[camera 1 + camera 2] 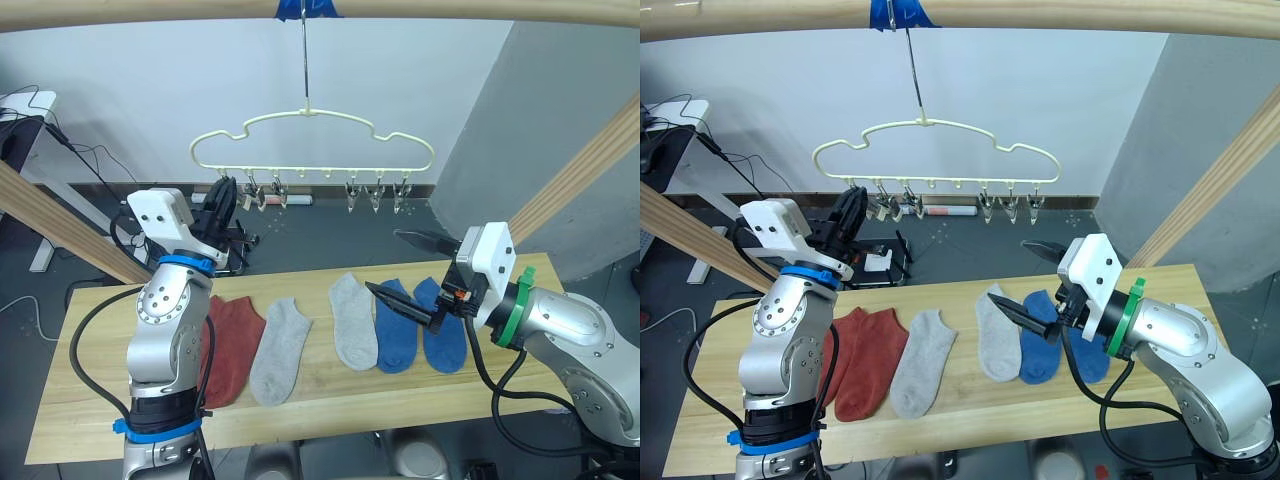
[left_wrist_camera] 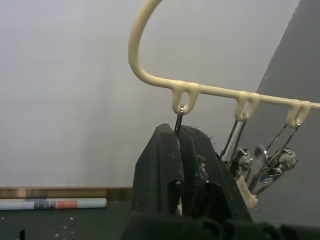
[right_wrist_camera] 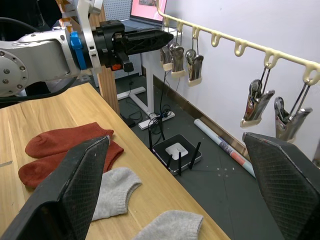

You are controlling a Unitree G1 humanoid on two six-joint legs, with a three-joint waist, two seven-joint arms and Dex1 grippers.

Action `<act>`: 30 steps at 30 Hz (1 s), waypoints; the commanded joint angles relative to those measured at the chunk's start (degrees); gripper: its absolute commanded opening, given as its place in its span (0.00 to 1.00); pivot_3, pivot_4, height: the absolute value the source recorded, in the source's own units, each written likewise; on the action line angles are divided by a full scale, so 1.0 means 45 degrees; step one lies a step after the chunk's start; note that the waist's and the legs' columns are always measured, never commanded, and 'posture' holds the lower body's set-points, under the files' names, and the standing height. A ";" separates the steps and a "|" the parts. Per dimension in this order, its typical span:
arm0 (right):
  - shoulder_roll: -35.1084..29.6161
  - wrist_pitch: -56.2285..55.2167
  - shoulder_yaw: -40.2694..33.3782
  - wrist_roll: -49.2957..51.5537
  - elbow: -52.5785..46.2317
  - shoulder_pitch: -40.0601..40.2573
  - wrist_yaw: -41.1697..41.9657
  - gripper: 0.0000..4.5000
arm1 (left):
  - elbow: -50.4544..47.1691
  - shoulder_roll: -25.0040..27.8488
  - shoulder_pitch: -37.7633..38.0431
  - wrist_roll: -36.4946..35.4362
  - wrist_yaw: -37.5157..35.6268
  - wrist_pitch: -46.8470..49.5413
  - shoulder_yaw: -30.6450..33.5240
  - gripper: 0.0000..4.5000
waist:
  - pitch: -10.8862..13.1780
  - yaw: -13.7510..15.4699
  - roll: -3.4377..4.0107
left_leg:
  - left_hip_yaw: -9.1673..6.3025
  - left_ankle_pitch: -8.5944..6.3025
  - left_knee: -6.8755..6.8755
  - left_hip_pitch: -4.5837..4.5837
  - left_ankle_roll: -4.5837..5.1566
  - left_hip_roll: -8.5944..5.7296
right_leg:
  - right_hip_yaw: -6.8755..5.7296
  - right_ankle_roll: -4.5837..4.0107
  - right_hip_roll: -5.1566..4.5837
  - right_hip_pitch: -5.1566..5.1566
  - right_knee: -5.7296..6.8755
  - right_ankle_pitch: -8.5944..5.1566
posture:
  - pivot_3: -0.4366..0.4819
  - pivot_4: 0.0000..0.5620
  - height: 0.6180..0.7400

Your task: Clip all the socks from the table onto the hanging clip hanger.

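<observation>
Overhead, left end effector (image 1: 222, 196) pinches clip hanger's (image 1: 312, 140) endmost clip (image 2: 178, 122).

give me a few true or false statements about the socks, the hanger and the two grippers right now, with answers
1. All six socks lie on the table. True: rust-red socks, light grey socks, blue socks.
2. The left gripper is raised to the clip hanger, shut on its end clip. True.
3. The right gripper holds a blue sock. False: it is open and holds nothing, above the blue socks.
4. A sock already hangs from the hanger. False: no clip holds a sock.
5. The hanger lies on the table. False: it hangs by its hook.
</observation>
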 commanded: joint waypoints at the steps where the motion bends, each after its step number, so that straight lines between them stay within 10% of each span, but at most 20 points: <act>1: -0.0056 -0.0255 0.0095 -0.0191 -0.0247 0.0247 -0.0096 1.00 | -0.0534 0.0162 -0.0070 -0.0028 -0.0015 -0.0101 0.0078 0.00 | 0.0000 0.0003 0.0000 | 0.0000 0.0000 0.0000 0.0000 0.0000 0.0000 | 0.0001 0.0000 0.0000 0.0000 0.0000 0.0000 | 0.19 0.55 1.00; 12: 0.0752 -0.0628 0.0035 -0.4577 0.2750 0.4181 -0.3680 1.00 | -0.1433 0.0665 0.0273 -0.0038 -0.0289 0.0428 -0.0131 0.00 | 0.0044 0.0041 -0.0028 | 0.0012 0.0001 -0.0004 0.0001 -0.0002 0.0001 | 0.0016 0.0012 -0.0011 -0.0005 -0.0002 0.0001 | 0.23 0.59 1.00; 30: 0.3501 -0.1113 -0.0138 -0.5641 0.8045 0.2672 -0.4679 1.00 | -0.1927 0.0974 0.0258 -0.0210 -0.0453 0.1140 -0.0026 0.00 | 0.0114 0.0085 0.0014 | 0.0008 0.0002 -0.0012 0.0001 -0.0004 0.0002 | 0.0017 0.0010 -0.0012 -0.0005 -0.0002 0.0002 | 0.26 0.61 1.00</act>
